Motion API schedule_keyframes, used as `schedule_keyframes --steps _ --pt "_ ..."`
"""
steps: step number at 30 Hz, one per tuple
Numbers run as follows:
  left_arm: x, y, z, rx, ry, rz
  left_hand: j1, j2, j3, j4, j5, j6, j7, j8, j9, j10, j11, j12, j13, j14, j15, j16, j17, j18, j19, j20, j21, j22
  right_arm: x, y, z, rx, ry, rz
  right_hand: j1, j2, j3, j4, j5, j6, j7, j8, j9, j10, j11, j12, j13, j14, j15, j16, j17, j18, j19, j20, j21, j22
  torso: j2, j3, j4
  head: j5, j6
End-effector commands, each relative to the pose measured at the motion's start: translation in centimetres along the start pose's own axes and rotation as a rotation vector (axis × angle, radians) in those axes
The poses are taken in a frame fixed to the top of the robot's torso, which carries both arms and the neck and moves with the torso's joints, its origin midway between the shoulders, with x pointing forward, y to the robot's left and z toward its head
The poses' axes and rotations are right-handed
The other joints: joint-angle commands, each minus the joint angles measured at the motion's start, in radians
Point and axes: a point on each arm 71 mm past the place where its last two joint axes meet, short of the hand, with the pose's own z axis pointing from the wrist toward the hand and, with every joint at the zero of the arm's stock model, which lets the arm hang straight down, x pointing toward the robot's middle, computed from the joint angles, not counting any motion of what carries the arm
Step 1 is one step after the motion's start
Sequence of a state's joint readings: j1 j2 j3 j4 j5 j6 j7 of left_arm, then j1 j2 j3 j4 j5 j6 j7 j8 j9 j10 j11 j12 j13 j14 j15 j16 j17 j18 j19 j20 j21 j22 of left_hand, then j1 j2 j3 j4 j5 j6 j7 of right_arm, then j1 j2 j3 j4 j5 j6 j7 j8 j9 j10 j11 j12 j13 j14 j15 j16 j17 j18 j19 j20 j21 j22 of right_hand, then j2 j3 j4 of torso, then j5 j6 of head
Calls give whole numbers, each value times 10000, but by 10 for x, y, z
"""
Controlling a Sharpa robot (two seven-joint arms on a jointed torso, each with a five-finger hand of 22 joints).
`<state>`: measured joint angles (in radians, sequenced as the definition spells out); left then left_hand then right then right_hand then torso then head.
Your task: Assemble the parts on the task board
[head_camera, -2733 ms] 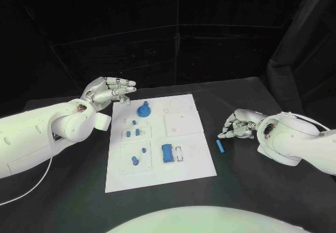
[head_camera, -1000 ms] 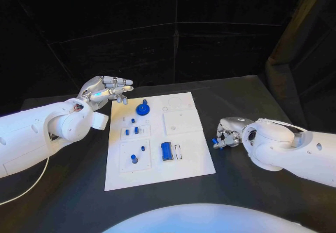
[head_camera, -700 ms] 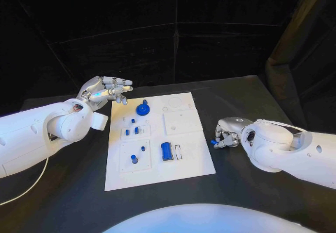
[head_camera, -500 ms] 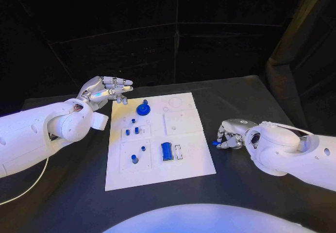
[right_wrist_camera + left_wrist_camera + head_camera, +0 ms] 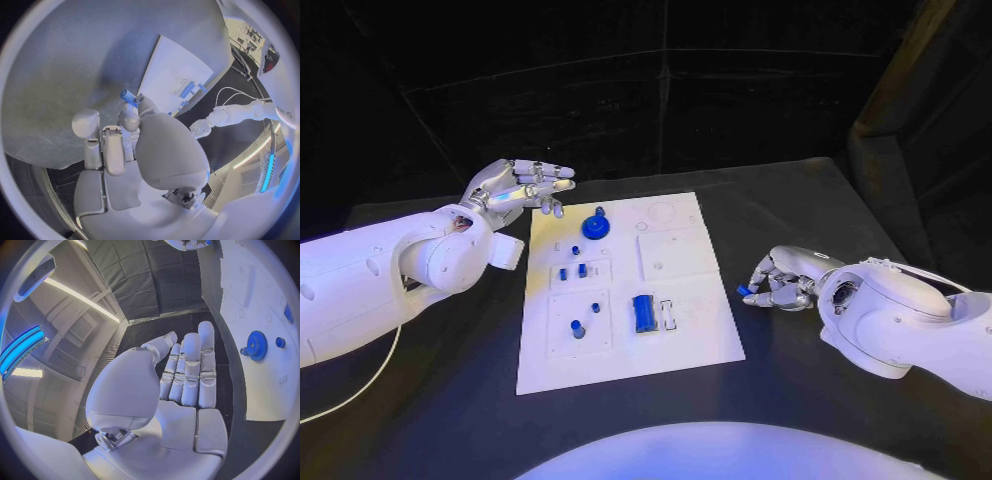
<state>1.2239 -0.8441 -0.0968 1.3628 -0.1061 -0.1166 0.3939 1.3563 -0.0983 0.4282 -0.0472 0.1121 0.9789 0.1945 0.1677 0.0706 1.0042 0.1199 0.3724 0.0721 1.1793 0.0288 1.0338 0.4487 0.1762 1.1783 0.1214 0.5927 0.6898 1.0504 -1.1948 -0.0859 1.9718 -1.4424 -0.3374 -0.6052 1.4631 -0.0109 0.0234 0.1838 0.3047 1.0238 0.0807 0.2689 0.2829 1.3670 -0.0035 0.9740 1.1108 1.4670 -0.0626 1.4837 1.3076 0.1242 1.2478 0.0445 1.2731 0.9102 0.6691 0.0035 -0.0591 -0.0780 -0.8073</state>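
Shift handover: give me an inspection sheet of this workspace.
Surface: black table, task board in the middle.
Job's things: blue gear, blue block and small blue pegs on the board; one blue peg off the board.
Clutter: nothing seen.
Hands: left hand holds nothing, beside the board's far corner; right hand pinches the blue peg in its fingers.
Cables: white cable on the table by the left arm.
Surroundings: black curtains.
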Motion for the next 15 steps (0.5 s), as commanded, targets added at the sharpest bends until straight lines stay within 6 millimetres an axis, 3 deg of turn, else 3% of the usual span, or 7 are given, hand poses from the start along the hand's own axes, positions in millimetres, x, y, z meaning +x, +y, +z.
schedule_keyframes --steps 1,10,15 --pt "2 -1 1 41 127 -80 -80 -6 -44 7 17 -56 -10 53 -15 -79 -17 39 -16 -82 -9 21 -13 60 -55 23 -56 -10 -2 10 -3 -357 -331 807 -43 -122 182 55 58 97 6 -42 -24 118 10 81 35 728 -53 11 1052 -44 56 -8 51 43 5 2 2 48 -17" --pt "3 -1 0 42 157 -91 -80 -6 -44 7 17 -56 -10 53 -15 -79 -17 39 -16 -82 -9 21 -13 60 -55 23 -56 -10 8 34 7 -791 245 1103 -359 -381 626 272 155 228 -29 -23 -34 240 -10 270 186 757 -69 87 1185 -71 146 -16 140 216 9 -9 -2 153 -50" --pt "4 -1 0 42 177 -99 -80 -6 -44 7 17 -56 -10 53 -15 -79 -17 39 -16 -82 -9 21 -13 60 -55 23 -56 -10 17 50 17 -880 629 1260 -549 -545 784 346 700 315 -59 7 -21 306 -35 364 266 768 -85 118 1241 -80 183 -32 179 288 18 0 0 198 -78"
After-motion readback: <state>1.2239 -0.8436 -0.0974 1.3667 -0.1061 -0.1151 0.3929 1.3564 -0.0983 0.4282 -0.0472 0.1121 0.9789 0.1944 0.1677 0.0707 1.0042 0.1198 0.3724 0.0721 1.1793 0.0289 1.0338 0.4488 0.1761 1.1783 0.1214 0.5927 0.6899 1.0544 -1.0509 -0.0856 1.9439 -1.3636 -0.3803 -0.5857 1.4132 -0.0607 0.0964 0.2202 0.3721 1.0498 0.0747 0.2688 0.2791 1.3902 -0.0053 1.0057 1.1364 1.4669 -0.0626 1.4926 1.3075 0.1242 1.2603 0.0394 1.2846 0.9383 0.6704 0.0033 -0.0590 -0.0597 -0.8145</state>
